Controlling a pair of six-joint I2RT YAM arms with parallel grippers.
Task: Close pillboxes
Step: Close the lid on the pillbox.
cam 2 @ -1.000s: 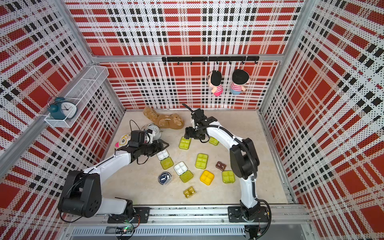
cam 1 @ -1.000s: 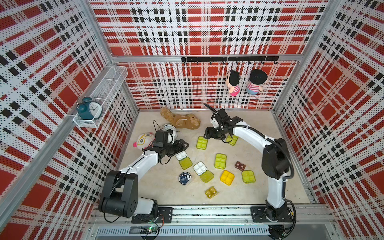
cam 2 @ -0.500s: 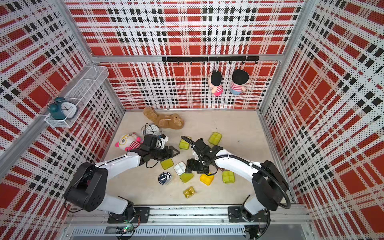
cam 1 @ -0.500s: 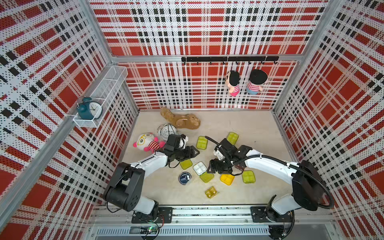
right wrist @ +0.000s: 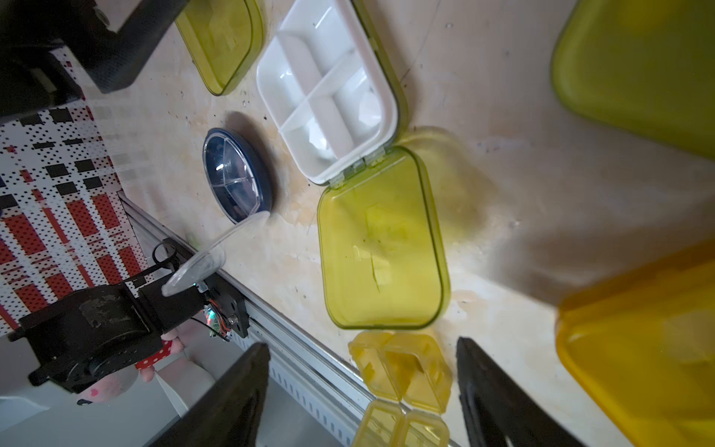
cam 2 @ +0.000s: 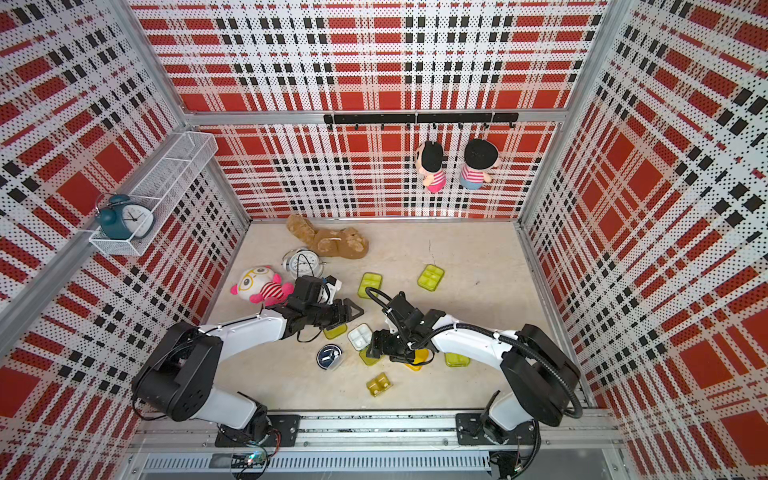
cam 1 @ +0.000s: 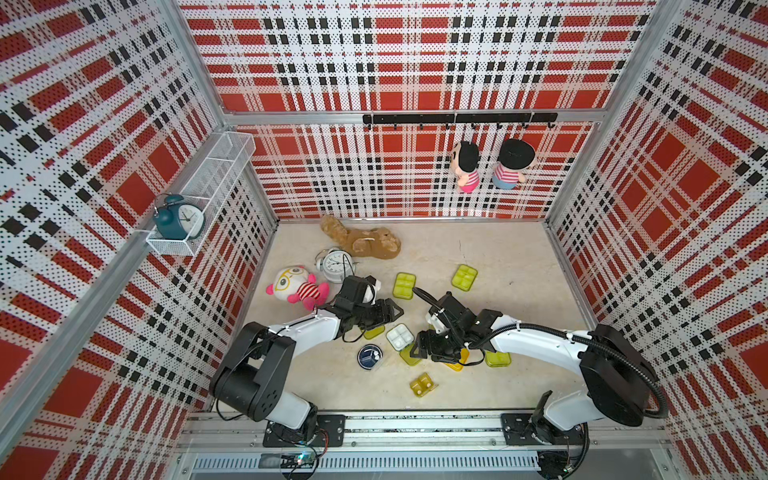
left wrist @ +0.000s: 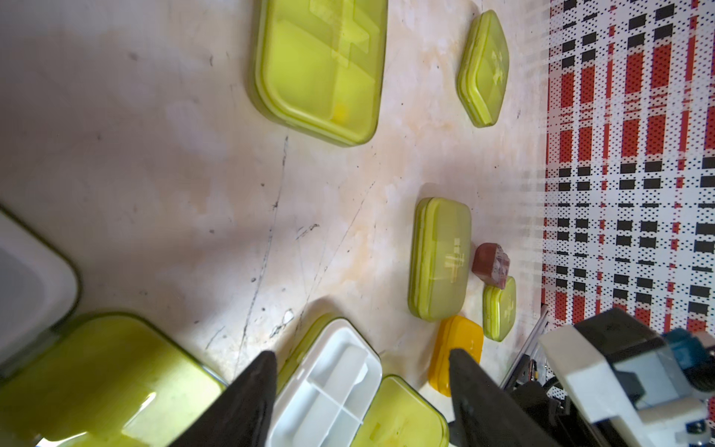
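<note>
Pillboxes lying on the scuffed beige tabletop, both grippers hovering low over them.
Left gripper (left wrist: 360,356) is hanging with black fingers apart, empty, near the open pillbox (cam 1: 400,336). The round navy pillbox (cam 1: 369,357) is sitting left of that glossy white four-cell tray. A raised cross is showing on a closed lime pillbox (left wrist: 439,259). Right gripper (right wrist: 361,344), fingers spread, is hovering by the translucent lime lid (right wrist: 381,240).

Top views high, looking down, whole scene — wrist views close, low, sharing open pillbox (right wrist: 329,89).
</note>
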